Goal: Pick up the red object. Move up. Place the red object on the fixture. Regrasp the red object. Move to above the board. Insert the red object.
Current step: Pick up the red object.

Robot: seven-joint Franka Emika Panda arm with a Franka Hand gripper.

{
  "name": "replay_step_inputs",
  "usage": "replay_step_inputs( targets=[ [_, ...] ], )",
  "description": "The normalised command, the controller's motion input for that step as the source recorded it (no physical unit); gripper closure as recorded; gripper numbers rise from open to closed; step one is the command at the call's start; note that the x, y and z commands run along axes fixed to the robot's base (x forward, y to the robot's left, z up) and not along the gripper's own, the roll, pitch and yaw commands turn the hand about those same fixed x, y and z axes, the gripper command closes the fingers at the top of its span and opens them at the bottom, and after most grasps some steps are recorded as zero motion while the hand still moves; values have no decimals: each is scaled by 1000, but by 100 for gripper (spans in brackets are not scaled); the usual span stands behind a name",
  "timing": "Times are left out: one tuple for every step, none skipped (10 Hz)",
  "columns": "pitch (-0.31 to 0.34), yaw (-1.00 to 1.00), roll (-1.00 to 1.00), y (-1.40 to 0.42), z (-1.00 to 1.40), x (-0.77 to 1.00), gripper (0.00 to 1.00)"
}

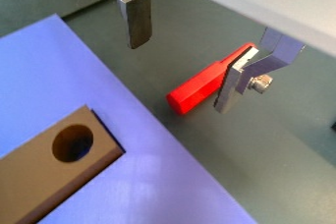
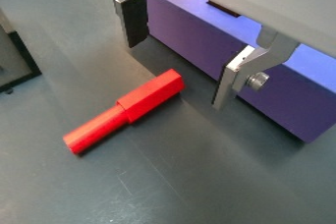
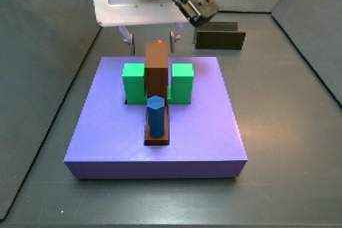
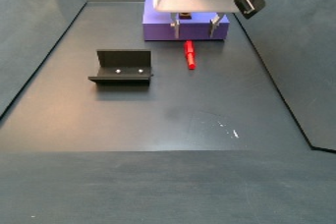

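- The red object [image 2: 125, 113], a long stepped red peg, is lying flat on the dark grey floor [image 4: 197, 140], just beside the edge of the board [image 4: 164, 29]; in a side view [image 4: 190, 53] it is pointing away from that edge.
- The tool [image 2: 184, 56] is hovering over the board-side end of the peg with its two silver fingers spread apart; nothing is sitting between them, and neither finger [image 1: 138, 20] is touching the peg [image 1: 207, 83] in either wrist view.
- The tool [image 4: 199, 17] is hanging under the white wrist housing, near the board's edge.
- The board [image 3: 160, 122], a purple slab, is carrying two green blocks [image 3: 134, 82], a tall brown upright [image 3: 158, 67] between them, and a blue hexagonal peg [image 3: 155, 115] standing in front of the upright.
- In a wrist view a brown plate with a round hole [image 1: 73, 144] is lying on the purple surface.
- The fixture [image 4: 121, 68], a dark bracket, is standing on the floor well apart from the peg.
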Motion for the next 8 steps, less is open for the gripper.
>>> replay_step_inputs(
  targets=[
    [0, 37, 44, -60, -191, 106, 0],
    [0, 17, 69, -34, -166, 114, 0],
    [0, 6, 87, -14, -166, 120, 0],
    [0, 6, 91, -17, -186, 134, 0],
    [0, 14, 94, -3, -180, 140, 0],
    [0, 20, 94, -3, -183, 126, 0],
    [0, 20, 97, -3, -189, 120, 0],
    [0, 20, 101, -11, -189, 100, 0]
  ],
)
